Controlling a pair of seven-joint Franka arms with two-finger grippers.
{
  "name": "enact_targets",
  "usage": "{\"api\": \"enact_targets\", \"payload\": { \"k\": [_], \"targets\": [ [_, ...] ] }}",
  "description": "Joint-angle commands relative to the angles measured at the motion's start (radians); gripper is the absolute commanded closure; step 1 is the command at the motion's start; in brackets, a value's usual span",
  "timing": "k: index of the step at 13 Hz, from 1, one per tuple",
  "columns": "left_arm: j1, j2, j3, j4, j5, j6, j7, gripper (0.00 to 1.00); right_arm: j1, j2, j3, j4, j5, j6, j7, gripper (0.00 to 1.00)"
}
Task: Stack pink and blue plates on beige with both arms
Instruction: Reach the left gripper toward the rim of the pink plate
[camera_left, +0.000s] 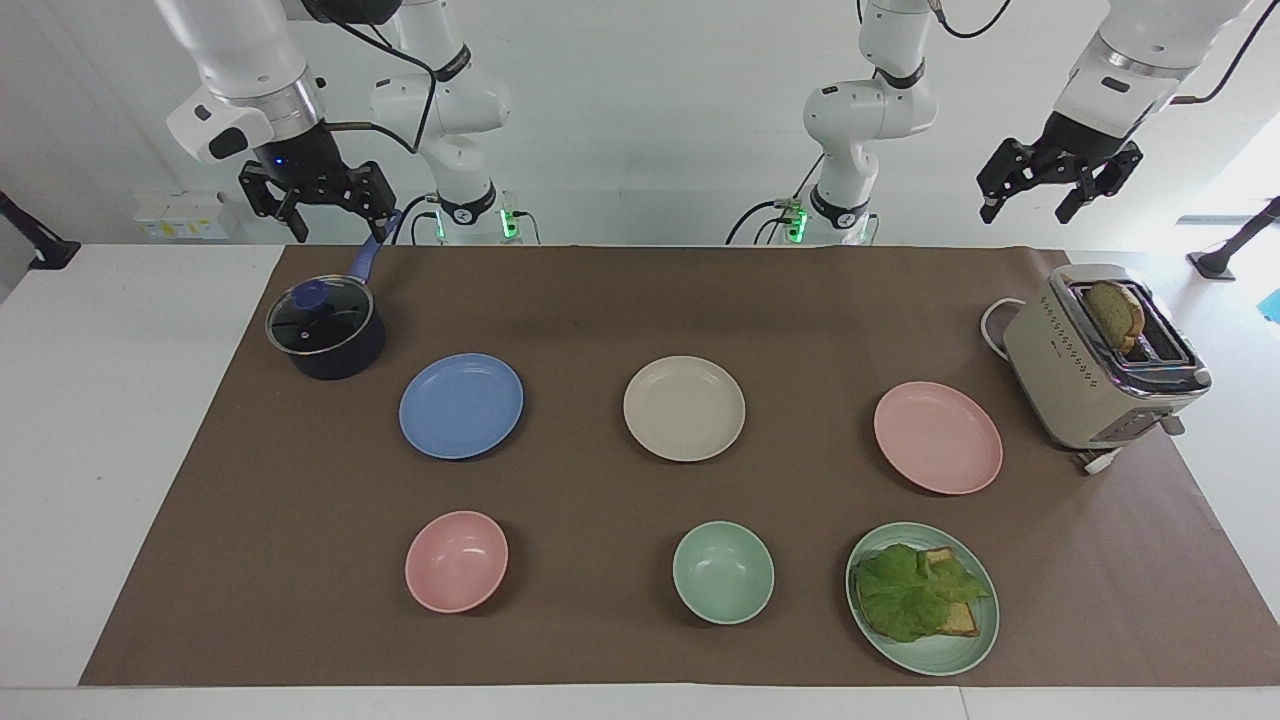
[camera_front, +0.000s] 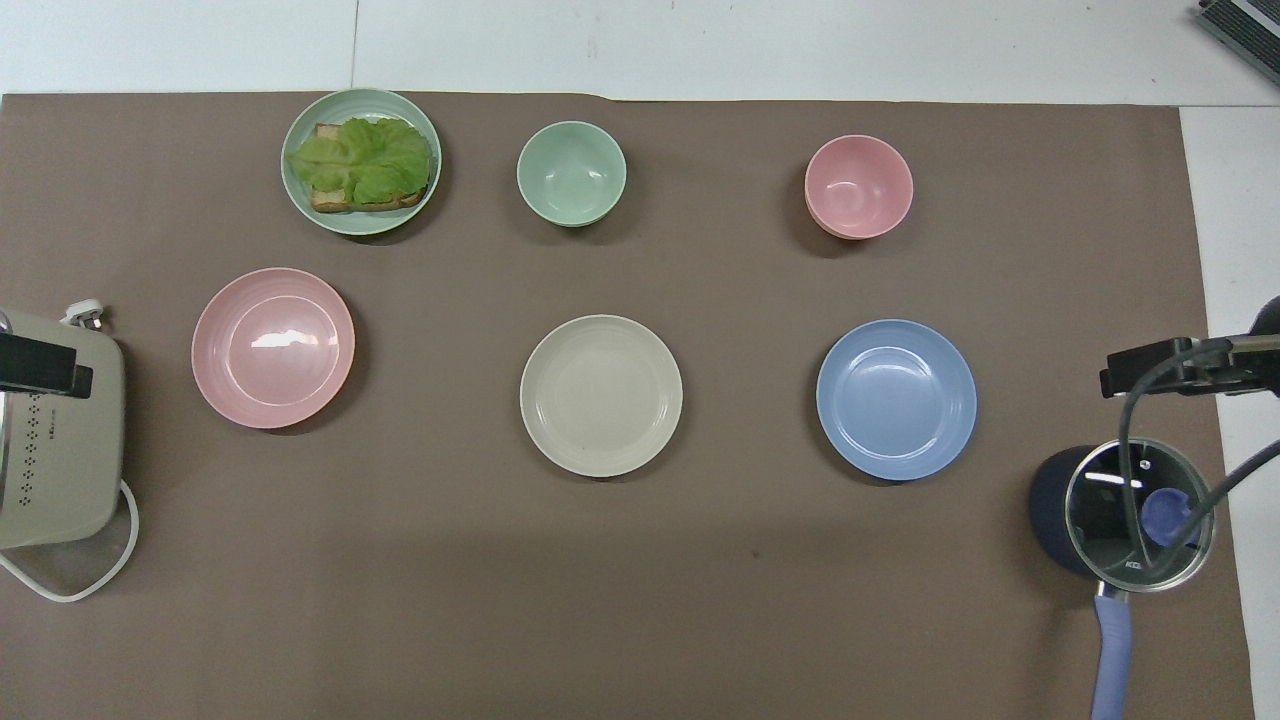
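Note:
Three equal plates lie in a row across the brown mat. The beige plate (camera_left: 684, 408) (camera_front: 601, 395) is in the middle. The blue plate (camera_left: 461, 405) (camera_front: 896, 398) lies toward the right arm's end and the pink plate (camera_left: 938, 437) (camera_front: 273, 347) toward the left arm's end. All three are bare and apart from each other. My right gripper (camera_left: 335, 225) hangs open and holding nothing, high above the mat near the pot. My left gripper (camera_left: 1030, 210) hangs open in the air above the toaster, holding nothing.
A dark pot (camera_left: 325, 330) with a glass lid stands beside the blue plate. A beige toaster (camera_left: 1100, 360) holding bread stands beside the pink plate. Farther from the robots are a pink bowl (camera_left: 456, 561), a green bowl (camera_left: 723, 572) and a green plate (camera_left: 975, 640) with a lettuce sandwich.

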Motion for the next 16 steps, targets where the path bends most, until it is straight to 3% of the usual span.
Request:
{"api": "enact_targets", "payload": {
  "k": [1,4,6,8,12,16],
  "targets": [
    [-0.005,-0.030,0.004,-0.042,0.009,0.024,-0.011,0.00,-0.011,-0.010,0.001,-0.018,-0.006,0.021,-0.036,0.00],
    [0.012,-0.030,0.008,-0.102,0.009,0.050,-0.005,0.00,-0.017,-0.010,0.002,-0.020,-0.005,0.020,-0.037,0.00],
    [0.059,-0.058,0.017,-0.302,0.011,0.202,-0.011,0.00,-0.017,-0.010,0.002,-0.020,-0.005,0.020,-0.045,0.00],
    [0.093,-0.052,0.017,-0.439,0.011,0.382,0.003,0.00,-0.017,-0.010,0.001,-0.020,-0.005,0.020,-0.045,0.00],
    [0.121,0.074,0.017,-0.533,0.011,0.599,0.015,0.00,-0.019,-0.010,0.001,-0.020,-0.005,0.020,-0.045,0.00],
    [0.124,0.244,0.017,-0.559,0.011,0.749,0.010,0.00,-0.019,-0.010,0.001,-0.023,-0.005,0.020,-0.045,0.00]
  ]
}}
